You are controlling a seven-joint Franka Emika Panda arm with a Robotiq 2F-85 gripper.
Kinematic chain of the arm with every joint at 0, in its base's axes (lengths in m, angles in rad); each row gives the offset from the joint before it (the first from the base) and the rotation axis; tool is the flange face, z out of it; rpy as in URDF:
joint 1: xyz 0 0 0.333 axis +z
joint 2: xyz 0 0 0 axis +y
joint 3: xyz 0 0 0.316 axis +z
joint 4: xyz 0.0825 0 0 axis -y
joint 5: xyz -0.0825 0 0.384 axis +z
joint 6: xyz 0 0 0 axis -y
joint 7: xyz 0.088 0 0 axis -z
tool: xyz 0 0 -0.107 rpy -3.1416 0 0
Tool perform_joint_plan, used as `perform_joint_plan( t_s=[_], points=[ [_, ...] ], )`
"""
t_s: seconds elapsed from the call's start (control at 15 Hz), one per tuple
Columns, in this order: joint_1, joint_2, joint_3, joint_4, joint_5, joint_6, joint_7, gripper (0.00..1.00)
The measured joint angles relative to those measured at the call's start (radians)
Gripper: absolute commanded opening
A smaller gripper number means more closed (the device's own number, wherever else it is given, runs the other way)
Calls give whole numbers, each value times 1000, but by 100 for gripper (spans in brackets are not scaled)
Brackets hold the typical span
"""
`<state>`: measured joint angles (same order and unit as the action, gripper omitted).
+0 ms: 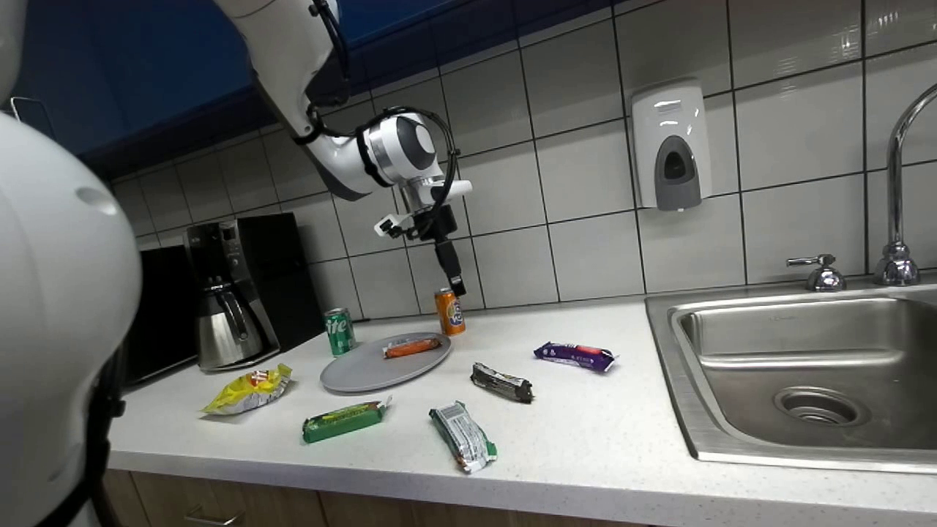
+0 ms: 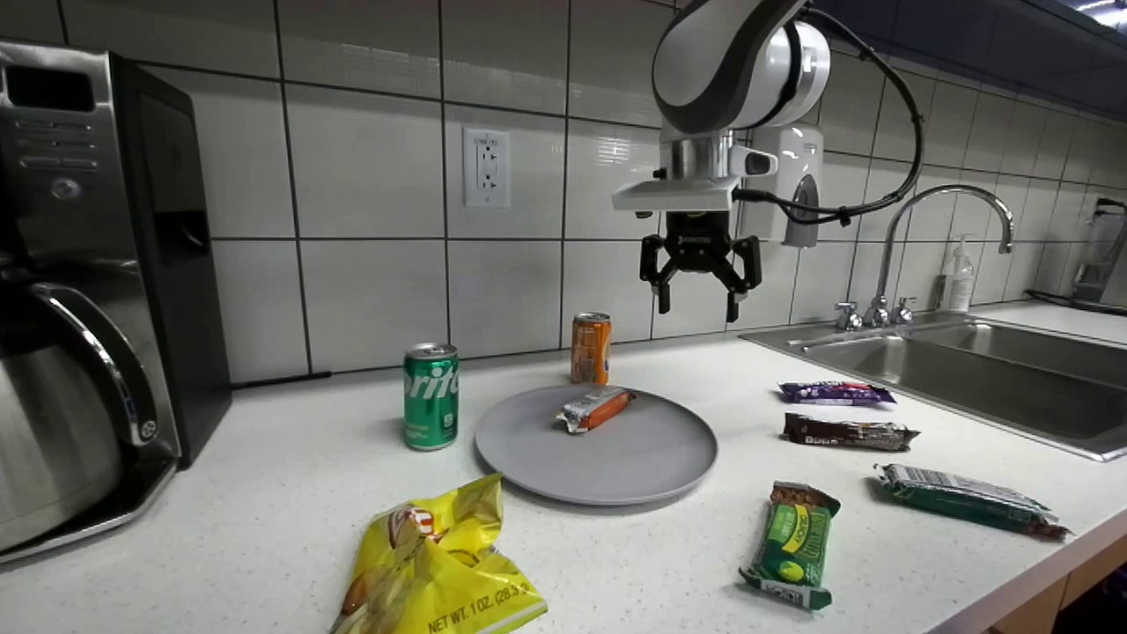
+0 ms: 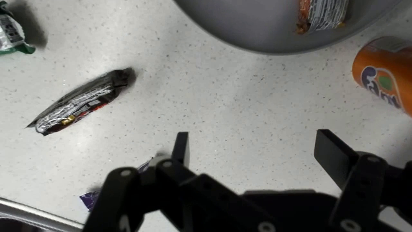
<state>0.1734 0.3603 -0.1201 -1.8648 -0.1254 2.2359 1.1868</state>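
My gripper (image 2: pixel 698 306) hangs above the counter with its jaws wide apart. In the wrist view only speckled countertop shows between the fingertips of the gripper (image 3: pixel 252 140). An orange can (image 3: pixel 386 72) stands to the right there, and a dark-wrapped bar (image 3: pixel 77 103) lies to the left. The purple bar (image 3: pixel 89 199) is partly hidden behind a finger. Near the wall, a grey plate (image 2: pixel 599 471) carries an orange-wrapped bar (image 2: pixel 595 409). A green can (image 2: pixel 431 396) stands beside that plate. Two green-wrapped bars, one face up (image 2: pixel 795 541) and one silver-backed (image 2: pixel 973 500), lie toward the front edge.
A yellow snack bag (image 1: pixel 250 390) lies in front of the coffee maker (image 1: pixel 230 322). The steel sink (image 1: pixel 677 395) with its tall faucet (image 1: pixel 894 197) borders the counter. A soap dispenser (image 1: pixel 670 139) is fixed to the tiled wall, and an outlet (image 2: pixel 487 167) sits behind the cans.
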Motion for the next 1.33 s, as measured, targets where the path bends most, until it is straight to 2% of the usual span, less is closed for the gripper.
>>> perform_joint_plan(
  t_s=[0.67,1.33],
  points=[
    [-5,7,6,-3,-1,1,3,100],
    [-28,9,-28,-7,1,53,258,100]
  ],
)
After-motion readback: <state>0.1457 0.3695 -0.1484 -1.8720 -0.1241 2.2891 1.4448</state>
